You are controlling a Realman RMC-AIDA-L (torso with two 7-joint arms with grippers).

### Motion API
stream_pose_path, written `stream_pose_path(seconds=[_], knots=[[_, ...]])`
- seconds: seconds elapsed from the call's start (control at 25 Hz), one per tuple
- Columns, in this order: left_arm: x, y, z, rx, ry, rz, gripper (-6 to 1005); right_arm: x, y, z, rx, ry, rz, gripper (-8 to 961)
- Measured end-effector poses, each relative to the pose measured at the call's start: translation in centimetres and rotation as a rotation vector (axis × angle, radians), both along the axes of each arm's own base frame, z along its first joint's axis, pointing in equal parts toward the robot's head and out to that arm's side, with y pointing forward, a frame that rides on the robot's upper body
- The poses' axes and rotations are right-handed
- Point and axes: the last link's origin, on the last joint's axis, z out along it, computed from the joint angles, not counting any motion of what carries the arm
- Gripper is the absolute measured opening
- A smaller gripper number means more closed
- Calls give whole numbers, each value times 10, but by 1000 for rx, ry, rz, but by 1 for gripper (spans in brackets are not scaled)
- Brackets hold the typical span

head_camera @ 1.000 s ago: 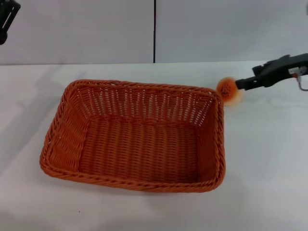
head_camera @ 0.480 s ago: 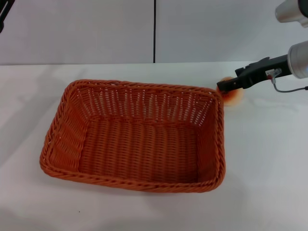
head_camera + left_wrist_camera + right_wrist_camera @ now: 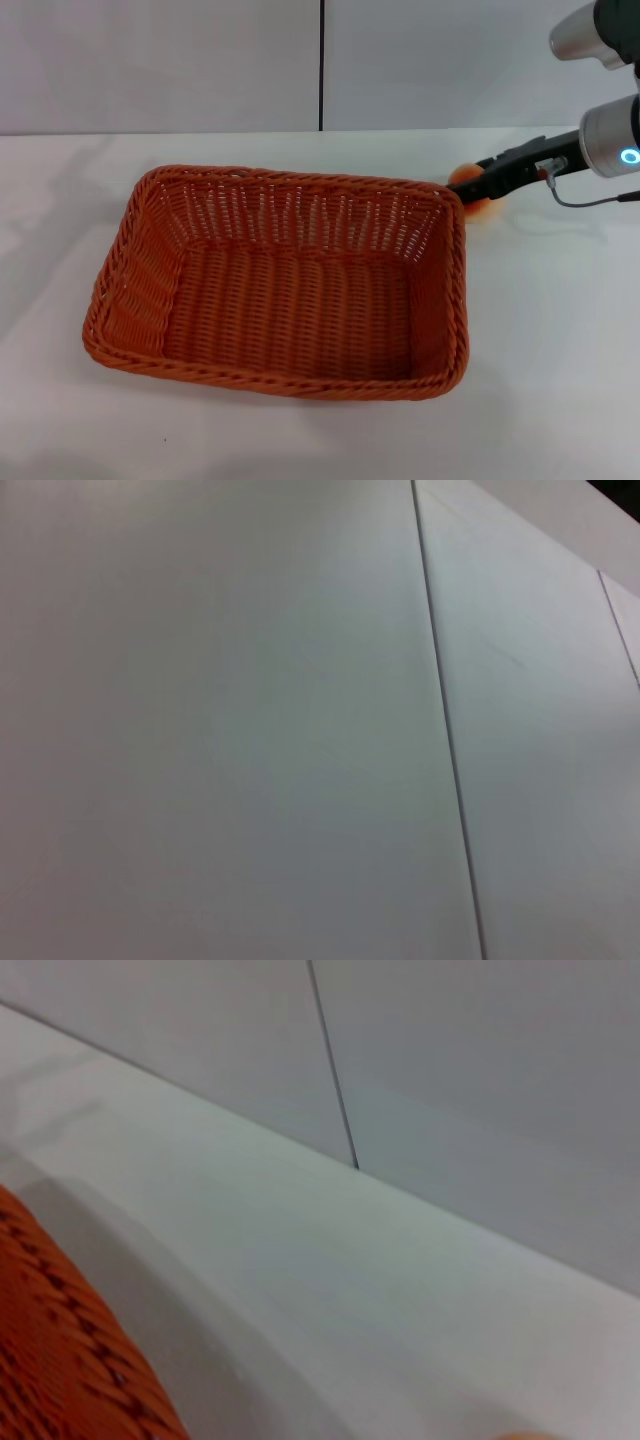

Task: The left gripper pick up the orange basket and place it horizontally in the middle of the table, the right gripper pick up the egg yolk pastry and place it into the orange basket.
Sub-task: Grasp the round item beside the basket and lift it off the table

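Egg yolk pastry (image 3: 470, 190), round, at open right pincer (image 3: 466, 189) beside woven orange basket (image 3: 280, 285).

- Head view: I see even, bright, diffuse light; no glare on the table (image 3: 560, 330).
- Soft shadow left of the basket (image 3: 280, 285) on the tabletop.
- Pastry (image 3: 478, 205) smeared, edges indistinct.
- Right wrist view: basket weave (image 3: 60, 1360) out of focus.
- Left wrist view: flat grey wall (image 3: 220, 720), dimmer.

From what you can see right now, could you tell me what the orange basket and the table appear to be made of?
The orange basket looks like woven wicker or a plastic imitation: braided rim, openwork sides, slight sheen; which one, I cannot tell. The table appears a smooth white matte surface, perhaps laminate, with soft shadows and no grain.
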Motion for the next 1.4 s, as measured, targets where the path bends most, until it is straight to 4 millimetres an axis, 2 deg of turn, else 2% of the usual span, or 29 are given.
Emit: stream_pose_path(seconds=[0.52,0.76,0.96,1.04,1.4], knots=[[-8,-13,1,12,-14,13,695,19,-12,12,11,-22,-71,738],[-8,-15,0,7,-18,11,695,21,-14,15,28,-20,-67,602],[-7,-16,-2,2,-27,8,695,23,-14,24,64,-18,-59,488],[-7,-16,-3,1,-28,8,695,22,-14,30,91,1,-57,414],[-7,-16,-7,-4,-40,12,695,12,-23,57,166,158,3,326]])
